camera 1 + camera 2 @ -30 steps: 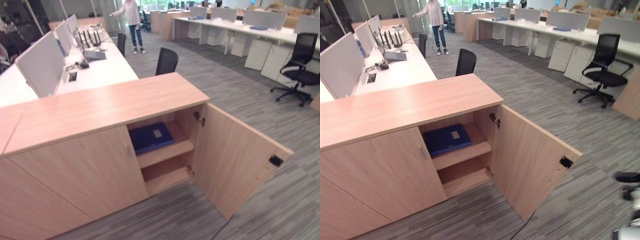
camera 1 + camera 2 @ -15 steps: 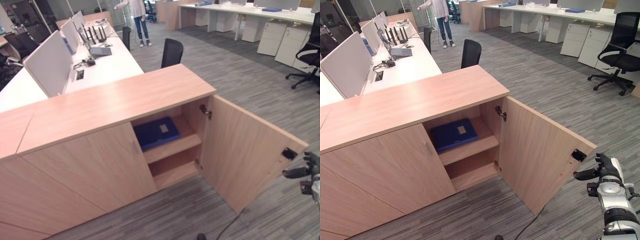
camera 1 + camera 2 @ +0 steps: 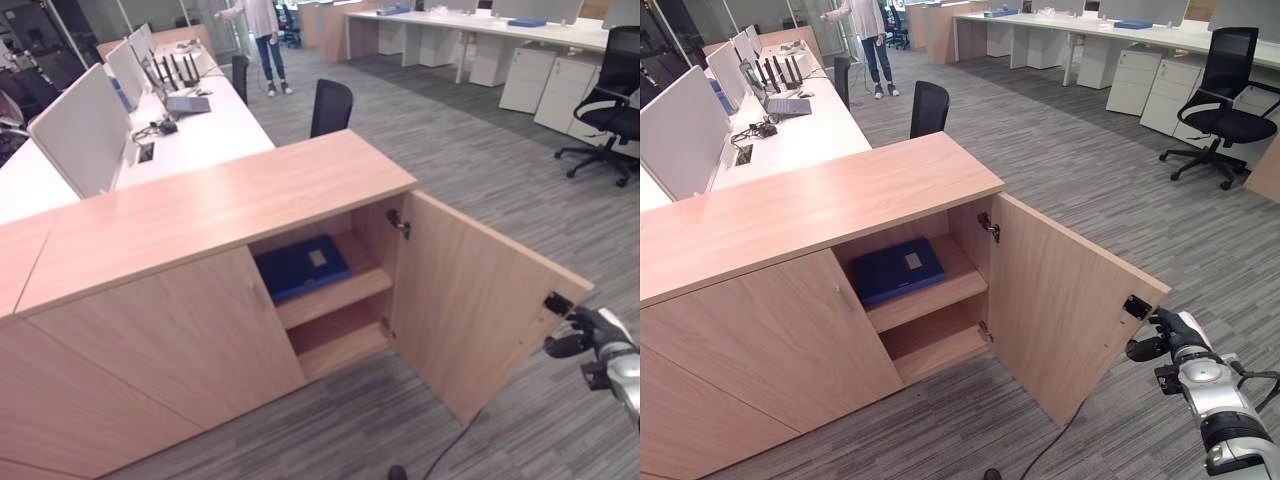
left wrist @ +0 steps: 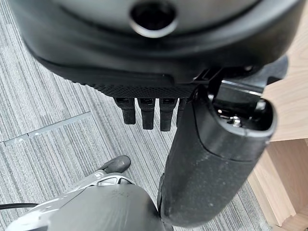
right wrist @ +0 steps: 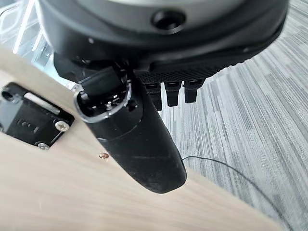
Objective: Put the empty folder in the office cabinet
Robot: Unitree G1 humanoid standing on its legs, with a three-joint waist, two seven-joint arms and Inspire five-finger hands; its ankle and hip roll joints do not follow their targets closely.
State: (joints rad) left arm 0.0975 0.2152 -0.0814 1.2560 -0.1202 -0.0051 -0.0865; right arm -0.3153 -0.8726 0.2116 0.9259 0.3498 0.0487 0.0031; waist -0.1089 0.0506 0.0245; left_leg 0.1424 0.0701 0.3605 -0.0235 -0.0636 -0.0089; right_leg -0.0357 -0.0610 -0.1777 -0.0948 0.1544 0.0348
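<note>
The blue folder (image 3: 300, 266) lies flat on the upper shelf of the light wood office cabinet (image 3: 210, 205), label side up. The cabinet's right door (image 3: 470, 300) stands swung wide open; the left door is closed. My right hand (image 3: 1180, 345) hovers at the door's outer edge, beside the black latch plate (image 5: 29, 120), with straight fingers (image 5: 172, 92) and the thumb (image 5: 132, 142) held along the door's inner face, holding nothing. My left hand (image 4: 211, 159) hangs over the carpet near the cabinet's corner, fingers relaxed and holding nothing.
A black office chair (image 3: 330, 108) stands behind the cabinet beside a long white desk (image 3: 200, 140) with screens. Another black chair (image 3: 1215, 95) and white drawer units are at the far right. A person (image 3: 262, 40) stands far back. Grey carpet spreads in front.
The camera has shifted. My right hand has moved down and left, closer to the open door's edge. The folder has not moved.
</note>
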